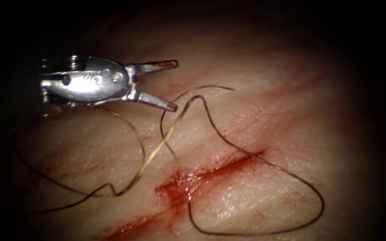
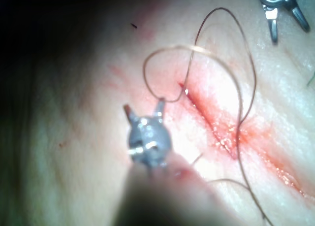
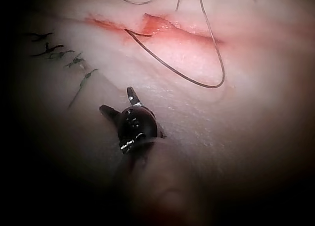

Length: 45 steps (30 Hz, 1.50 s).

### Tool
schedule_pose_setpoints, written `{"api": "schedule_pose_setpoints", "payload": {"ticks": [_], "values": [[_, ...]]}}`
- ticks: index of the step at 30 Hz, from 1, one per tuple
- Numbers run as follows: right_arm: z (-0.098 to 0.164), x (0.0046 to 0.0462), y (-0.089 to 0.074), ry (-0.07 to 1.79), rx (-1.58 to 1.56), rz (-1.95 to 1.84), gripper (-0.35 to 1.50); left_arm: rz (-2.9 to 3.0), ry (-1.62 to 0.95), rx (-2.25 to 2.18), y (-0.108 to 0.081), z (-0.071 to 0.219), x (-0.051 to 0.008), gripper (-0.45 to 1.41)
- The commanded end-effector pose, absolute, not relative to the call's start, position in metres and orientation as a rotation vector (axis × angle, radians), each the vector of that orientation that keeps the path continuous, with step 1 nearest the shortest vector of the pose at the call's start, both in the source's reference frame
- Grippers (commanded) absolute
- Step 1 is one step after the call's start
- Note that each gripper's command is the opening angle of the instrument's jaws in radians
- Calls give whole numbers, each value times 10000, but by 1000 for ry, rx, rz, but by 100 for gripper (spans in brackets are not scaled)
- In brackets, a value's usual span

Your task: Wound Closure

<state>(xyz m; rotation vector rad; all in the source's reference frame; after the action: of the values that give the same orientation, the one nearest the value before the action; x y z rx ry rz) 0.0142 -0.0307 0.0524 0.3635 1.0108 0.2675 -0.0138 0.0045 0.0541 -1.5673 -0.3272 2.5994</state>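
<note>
two tools with spread, empty jaws, my left tool (image 1: 159, 85) left of the cut (image 1: 211, 172) and right tool (image 3: 120, 102) off it, while the thread (image 1: 255, 158) lies looped across the tissue (image 1: 291, 111), light, limp and slippery, so i'd pinch a free strand.

A row of small dark green marks (image 3: 59, 53) runs in a slanting line in the right wrist view. Each is a short crooked stroke with tiny side branches. They look like old stitches, knotted and cut. In the left wrist view, a short dark fleck (image 2: 134, 25) lies alone, well apart from a thin green line (image 2: 311, 79).
</note>
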Motion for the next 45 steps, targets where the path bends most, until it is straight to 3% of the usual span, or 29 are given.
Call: {"api": "schedule_pose_setpoints", "payload": {"ticks": [1,14,20,34,38,41,45], "values": [[529,150,-314,1014,371,275,141,2603,-318,-1571,39,552,-147,66],[525,140,-318,1015,376,274,140,2541,-471,-1437,-5,648,-216,78],[527,144,-316,1014,374,278,138,2529,-598,-1483,-43,685,-239,74],[532,136,-320,1011,378,281,136,2390,-545,-1571,-19,678,-255,54],[538,126,-315,1007,374,289,135,2385,-589,-1600,-26,675,-256,19],[540,118,-310,999,358,299,135,2382,-611,-1615,-22,675,-254,-45],[544,106,-302,986,334,317,131,2376,-625,-1623,-14,669,-249,-45]]}}
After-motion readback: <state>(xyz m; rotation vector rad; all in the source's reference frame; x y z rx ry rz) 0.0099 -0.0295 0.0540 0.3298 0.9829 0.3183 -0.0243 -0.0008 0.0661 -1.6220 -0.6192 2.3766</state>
